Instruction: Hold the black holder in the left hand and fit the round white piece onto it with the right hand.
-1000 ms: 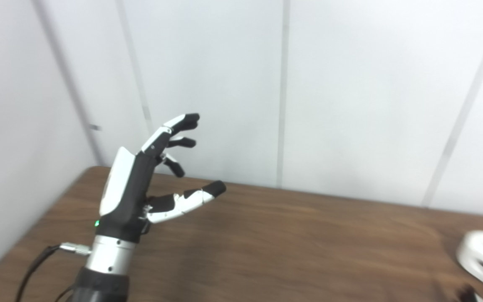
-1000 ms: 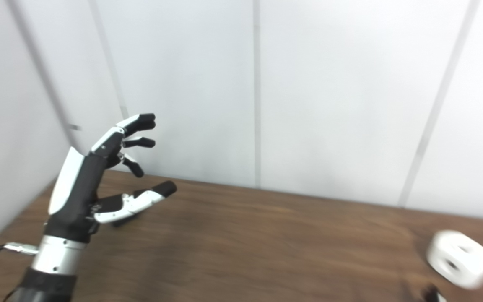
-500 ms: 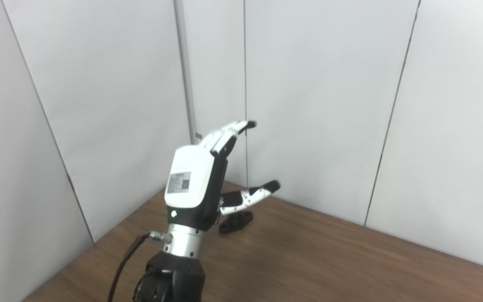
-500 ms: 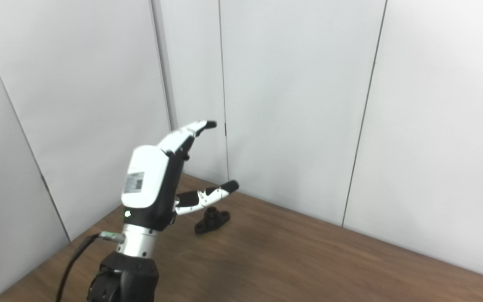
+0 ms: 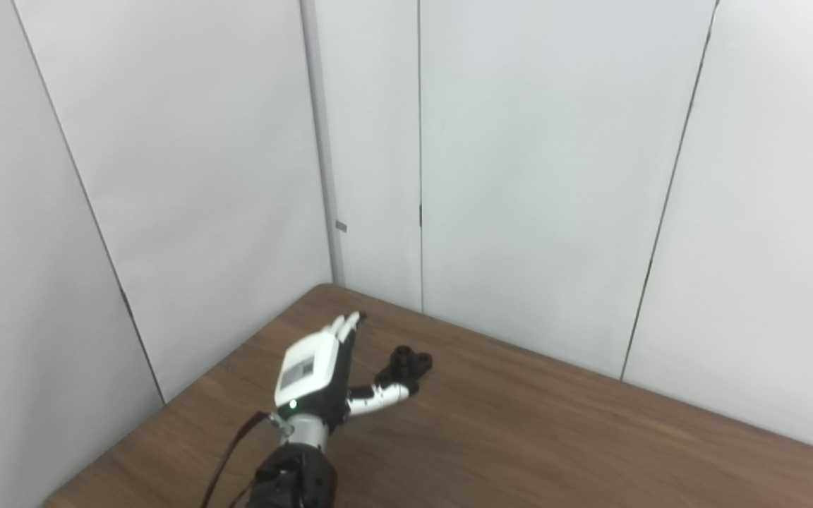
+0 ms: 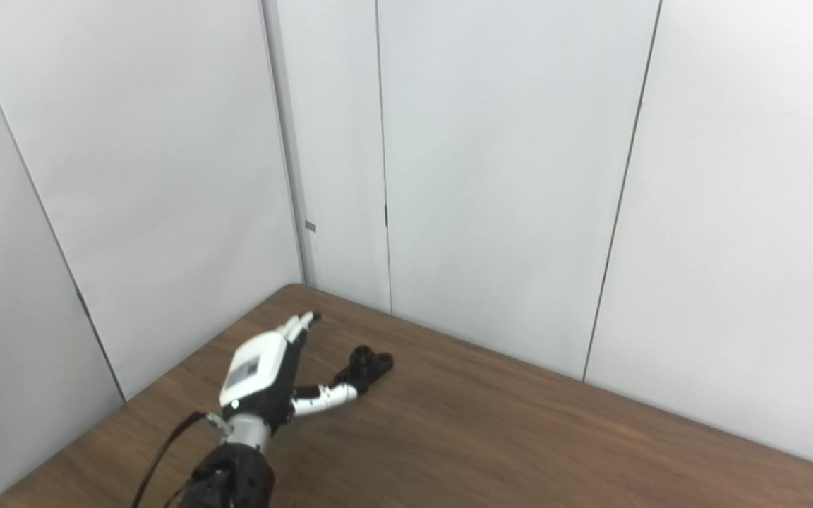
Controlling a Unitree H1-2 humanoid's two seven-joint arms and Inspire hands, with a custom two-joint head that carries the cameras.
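Left hand has dropped from chest height, as seen half a second back, to just above the worktop, and now sits beside the black holder. Fingers extended and apart, thumb splayed toward the holder; thumb tip looks to be at or touching its near edge, contact not confirmable at this size. Nothing held. The holder rests flat on the worktop near the far left corner, same spot as half a second ago.

Judgement: reach phase nearly over; the next step is closing the fingers round the holder. Grasp not yet made.

Round white piece: not in view now. A second ago it lay at the right of the frame, but the head cameras have since swung left, so that is a change of view, not of the piece. Right hand also out of view.

Surface: dark brown wood-grain worktop, matt, set into a corner. Room: plain pale grey wall panels with thin vertical seams, on two sides. A cable runs along the left forearm.
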